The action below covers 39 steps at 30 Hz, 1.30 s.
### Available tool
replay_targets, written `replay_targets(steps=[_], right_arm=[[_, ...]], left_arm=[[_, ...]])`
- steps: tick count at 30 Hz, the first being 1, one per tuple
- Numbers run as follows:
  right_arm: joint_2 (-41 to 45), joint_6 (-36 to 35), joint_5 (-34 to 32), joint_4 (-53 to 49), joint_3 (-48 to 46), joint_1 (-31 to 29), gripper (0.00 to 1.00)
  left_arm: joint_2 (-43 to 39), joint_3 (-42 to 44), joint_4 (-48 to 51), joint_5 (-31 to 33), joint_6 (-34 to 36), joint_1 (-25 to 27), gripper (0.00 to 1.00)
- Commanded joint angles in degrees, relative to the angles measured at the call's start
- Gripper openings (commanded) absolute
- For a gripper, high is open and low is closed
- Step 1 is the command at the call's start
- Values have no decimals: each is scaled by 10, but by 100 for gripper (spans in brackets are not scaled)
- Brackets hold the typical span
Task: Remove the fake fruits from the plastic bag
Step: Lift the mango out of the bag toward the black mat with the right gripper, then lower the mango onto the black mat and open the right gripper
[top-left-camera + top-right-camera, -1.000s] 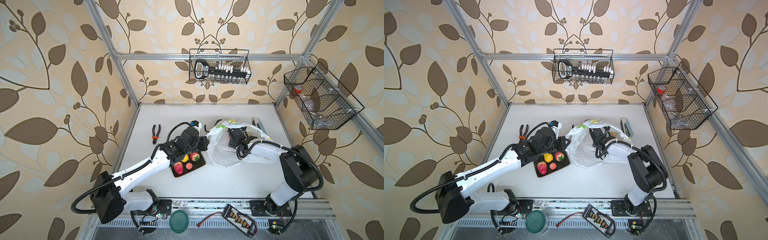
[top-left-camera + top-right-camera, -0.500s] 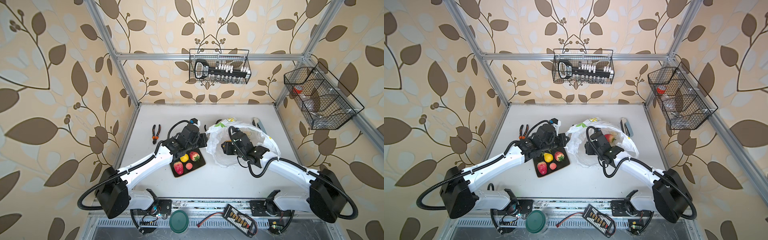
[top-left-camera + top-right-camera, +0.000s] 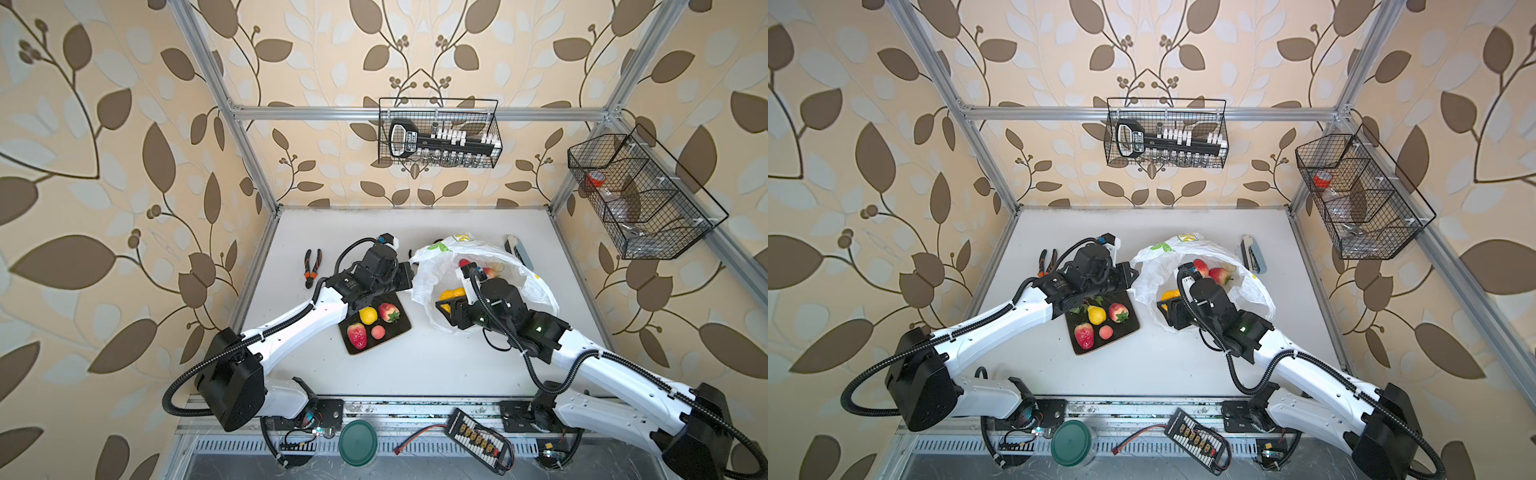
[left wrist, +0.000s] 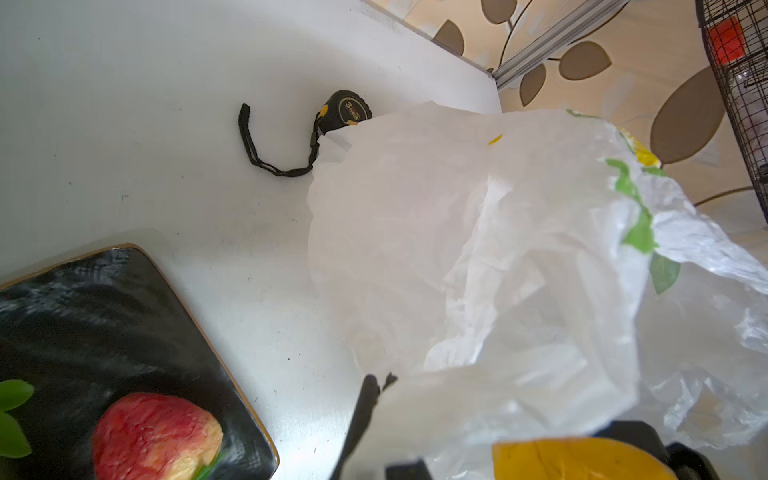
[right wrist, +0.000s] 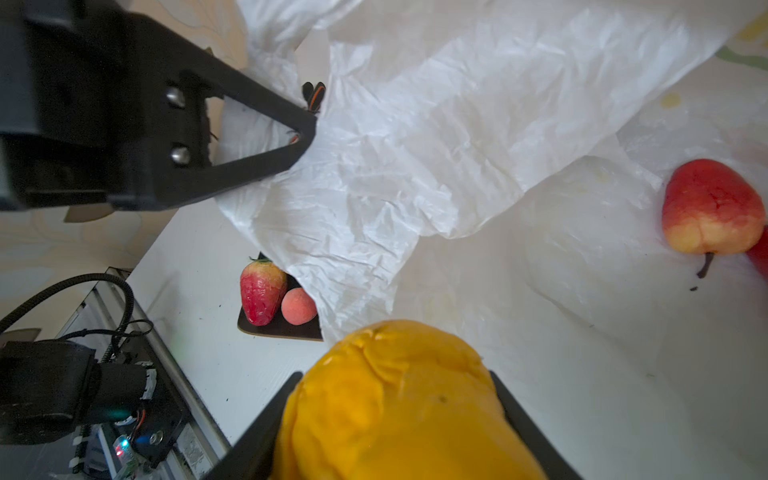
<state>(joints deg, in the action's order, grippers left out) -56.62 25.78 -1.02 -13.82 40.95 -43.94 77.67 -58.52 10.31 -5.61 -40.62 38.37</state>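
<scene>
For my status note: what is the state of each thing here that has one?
plastic bag, open, edge lifted by left gripper
left gripper, shut on plastic bag
right gripper, shut on yellow fruit
yellow fruit, held, not yet on black tray
red fruits, lying inside plastic bag
black tray, holding four fruits
pliers, closed, on table

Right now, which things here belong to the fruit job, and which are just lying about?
Job: plastic bag, edge held by the left jaws; yellow fruit in the right jaws; red fruits in the bag; black tray with four fruits.
Lying about: pliers; tape measure; grey stapler-like tool; green lid; connector board; two wire baskets.
</scene>
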Motion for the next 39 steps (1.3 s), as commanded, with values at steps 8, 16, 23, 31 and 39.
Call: replay_targets(steps=[8, 16, 23, 31, 39], right_arm=[[-19, -55, -42, -4, 44, -122, 45], [-153, -61, -38, 81, 92, -172, 45], [-285, -55, -42, 129, 159, -171, 44], [-377, -15, -87, 157, 209, -151, 41], [-452, 21, -100, 177, 258, -118, 40]], left_arm=[[14, -40, -25, -29, 28, -39, 0], [38, -77, -14, -54, 48, -61, 0], [45, -105, -3, -56, 57, -70, 0], [65, -123, 6, -54, 63, -88, 0], [84, -134, 4, -62, 61, -105, 0]])
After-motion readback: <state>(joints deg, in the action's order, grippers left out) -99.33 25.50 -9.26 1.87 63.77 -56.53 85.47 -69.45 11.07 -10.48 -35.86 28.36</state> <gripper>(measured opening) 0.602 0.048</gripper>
